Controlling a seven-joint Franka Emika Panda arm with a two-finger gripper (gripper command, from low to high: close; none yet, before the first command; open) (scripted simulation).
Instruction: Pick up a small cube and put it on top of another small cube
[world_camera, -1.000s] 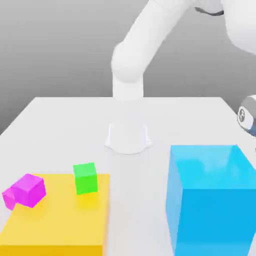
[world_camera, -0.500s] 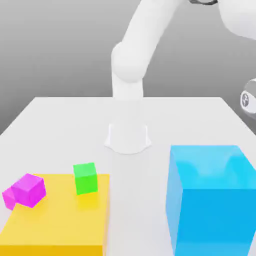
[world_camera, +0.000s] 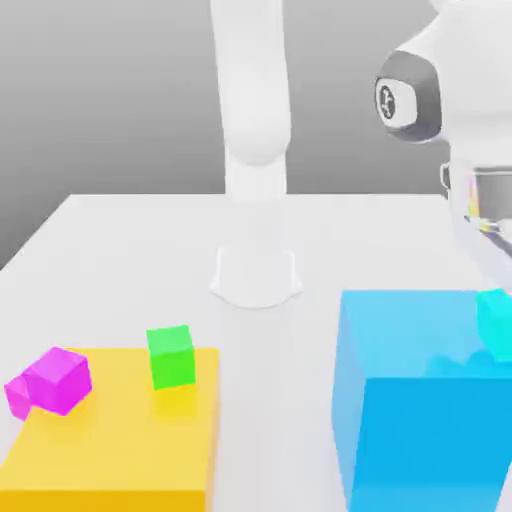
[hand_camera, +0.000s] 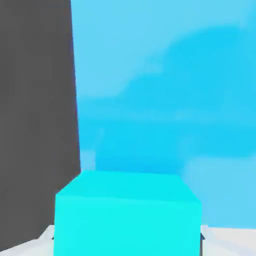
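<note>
A white robot arm (world_camera: 250, 130) rises from a round base at the back of a white table (world_camera: 130, 250). Its hand hangs at the exterior view's right edge, above a huge sky-blue block (world_camera: 415, 400).

The cyan cube (world_camera: 495, 318), the thing to be moved, sits in the air just above that block's top, at the frame's right edge. In the hand view the cyan cube (hand_camera: 127, 215) fills the lower part of the picture, with pale gripper (hand_camera: 127, 239) parts showing at both its lower corners. The jaws appear closed on the cube, holding it.

The likely target, a green cube (world_camera: 170, 356), stands on a flat yellow slab (world_camera: 110, 440) at the exterior view's left, well apart from the hand. A magenta cube (world_camera: 50, 381) rests on the slab's far left corner.

The step in hand is the carry. To do it well, the arm should lift enough to pass clear of the blue block's edge, cross to the slab, centre the cyan cube squarely over the green one, lower until the faces meet, and only then release.

The exterior view gives the whole layout and the gap to the green cube. The hand view gives the grip itself, with the blue block (hand_camera: 165, 85) close behind the cube.
</note>
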